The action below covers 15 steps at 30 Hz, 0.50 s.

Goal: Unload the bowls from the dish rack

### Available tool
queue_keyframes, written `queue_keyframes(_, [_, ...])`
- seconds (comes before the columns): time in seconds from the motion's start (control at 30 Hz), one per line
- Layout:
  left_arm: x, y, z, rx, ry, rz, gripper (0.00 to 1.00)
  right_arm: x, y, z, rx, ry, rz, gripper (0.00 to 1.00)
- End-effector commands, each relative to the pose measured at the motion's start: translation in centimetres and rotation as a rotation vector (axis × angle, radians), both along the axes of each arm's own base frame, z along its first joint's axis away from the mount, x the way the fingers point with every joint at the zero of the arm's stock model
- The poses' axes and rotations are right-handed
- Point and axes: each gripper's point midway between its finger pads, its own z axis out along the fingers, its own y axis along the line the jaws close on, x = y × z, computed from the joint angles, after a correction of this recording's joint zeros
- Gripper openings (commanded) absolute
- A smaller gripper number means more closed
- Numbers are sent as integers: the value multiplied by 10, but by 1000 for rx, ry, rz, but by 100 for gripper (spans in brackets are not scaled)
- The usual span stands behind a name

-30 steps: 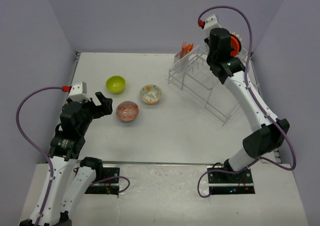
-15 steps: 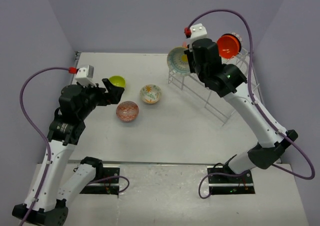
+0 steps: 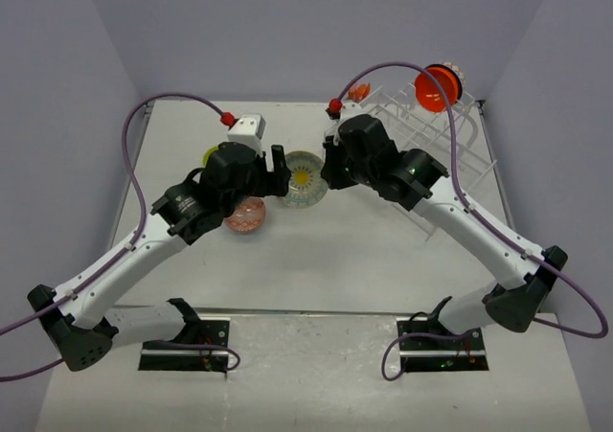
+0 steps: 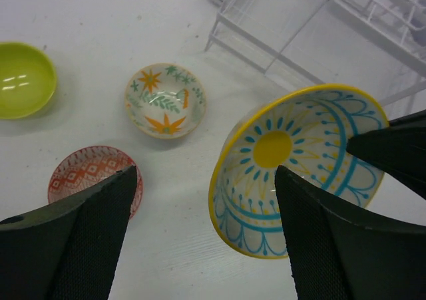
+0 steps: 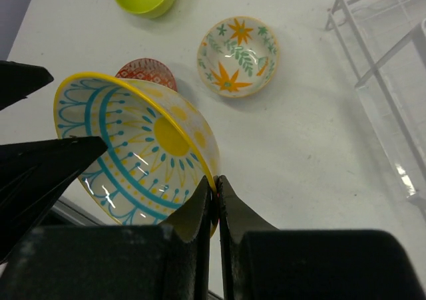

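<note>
My right gripper is shut on the rim of the yellow-centred bowl with blue pattern and holds it tilted above the table, at mid-table in the top view. My left gripper is open, and the bowl has its near rim between the fingers; contact is unclear. The lime green bowl, white floral bowl and pink-red bowl sit on the table below. The orange-red bowl stands in the white dish rack. No dark blue bowl is clearly visible.
Orange utensils stick up from the basket at the rack's far left corner. The rack's wire frame stands just right of the floral bowl. Both arms meet over the middle of the table, and the left arm hides most of the lime bowl.
My right arm has carried the yellow-centred bowl from the rack's left end down to mid-table. My left arm has swung right and forward, its open gripper now at the bowl.
</note>
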Motion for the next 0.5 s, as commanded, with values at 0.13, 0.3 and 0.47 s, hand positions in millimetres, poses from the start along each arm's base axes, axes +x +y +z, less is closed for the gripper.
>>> queue_keyframes(0.13, [7, 24, -4, 70, -13, 146, 63, -14, 21, 45, 237, -37, 42, 0])
queue_keyframes(0.3, [9, 16, -9, 71, 0, 125, 17, -16, 24, 41, 259, -31, 49, 0])
queue_keyframes(0.47, [10, 13, -12, 60, -5, 115, 0, -17, 25, 38, 274, -31, 53, 0])
